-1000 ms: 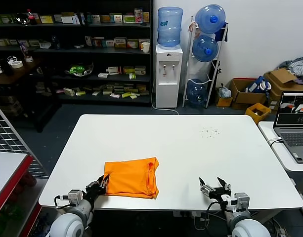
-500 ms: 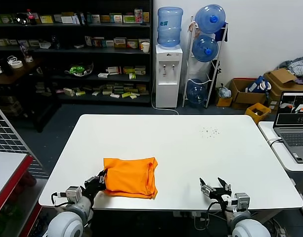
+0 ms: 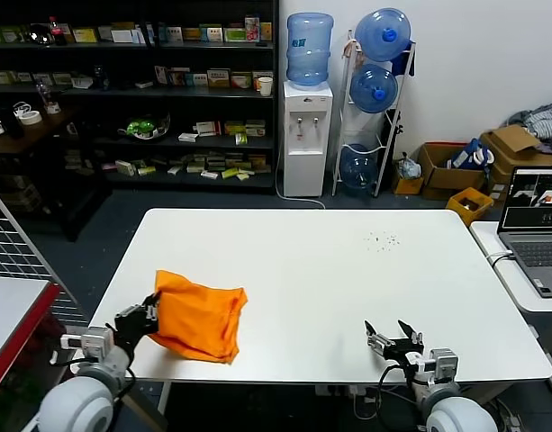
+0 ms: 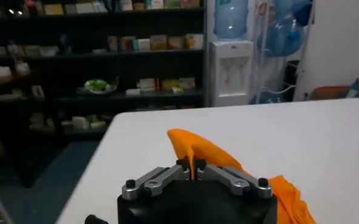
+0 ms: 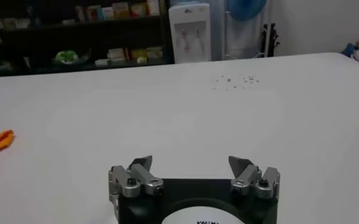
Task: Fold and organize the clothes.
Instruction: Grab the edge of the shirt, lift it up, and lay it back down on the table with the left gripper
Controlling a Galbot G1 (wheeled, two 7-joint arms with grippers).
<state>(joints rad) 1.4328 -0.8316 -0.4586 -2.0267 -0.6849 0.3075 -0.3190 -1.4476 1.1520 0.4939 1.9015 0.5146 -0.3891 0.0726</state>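
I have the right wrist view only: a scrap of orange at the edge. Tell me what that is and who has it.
Observer: It is the folded orange T-shirt, pinched at its edge by the left gripper near the table's front left corner.
Operator: Report the grip.
Observer: In the left wrist view the fingers are shut on a raised peak of cloth.
Operator: Say how the shirt lies.
Observer: The gripped end is lifted; the rest of the bundle rests on the table.
Operator: Report my own gripper.
Observer: The right gripper is open over the table's front edge, far from the shirt.
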